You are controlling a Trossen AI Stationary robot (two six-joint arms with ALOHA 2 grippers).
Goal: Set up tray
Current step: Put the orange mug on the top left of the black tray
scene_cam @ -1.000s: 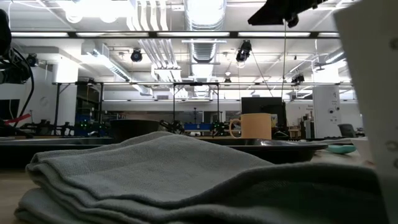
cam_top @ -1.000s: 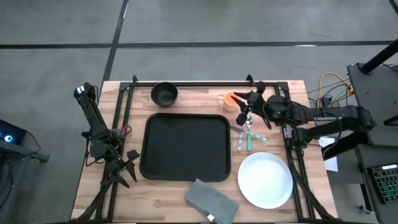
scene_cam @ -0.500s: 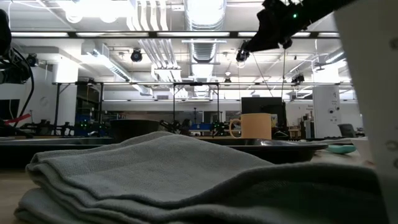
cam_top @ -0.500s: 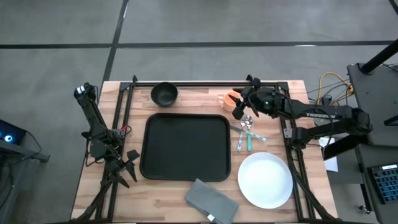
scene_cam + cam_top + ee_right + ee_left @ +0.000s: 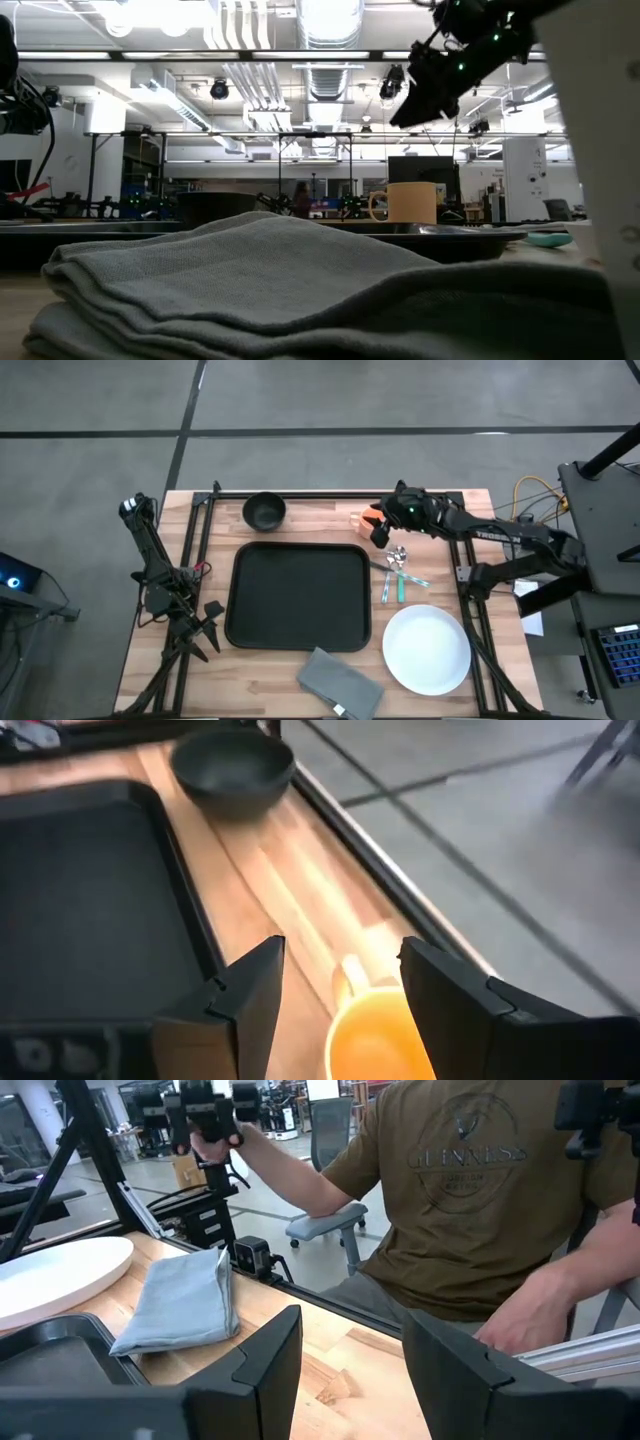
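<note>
The black tray (image 5: 298, 595) lies flat in the middle of the table. An orange cup (image 5: 360, 520) stands upright on the wood past the tray's far right corner. My right gripper (image 5: 380, 530) hangs open above it and slants down. In the right wrist view the cup (image 5: 385, 1032) shows below and between the gripper's (image 5: 340, 990) two fingers, untouched. In the low view that gripper (image 5: 440, 85) is well above the cup (image 5: 410, 202). My left gripper (image 5: 205, 628) waits open near the table's left edge, also seen from its own wrist (image 5: 345, 1350).
A dark bowl (image 5: 264, 511) stands behind the tray. Spoons and teal-handled cutlery (image 5: 395, 572) lie right of the tray, a white plate (image 5: 427, 649) sits at the near right, and a folded grey napkin (image 5: 340, 682) lies at the near edge. A person (image 5: 450, 1200) sits at the table's near side.
My right gripper has moved toward the table's left edge and down toward the orange cup, tipping to point downward. Its fingers have opened.
</note>
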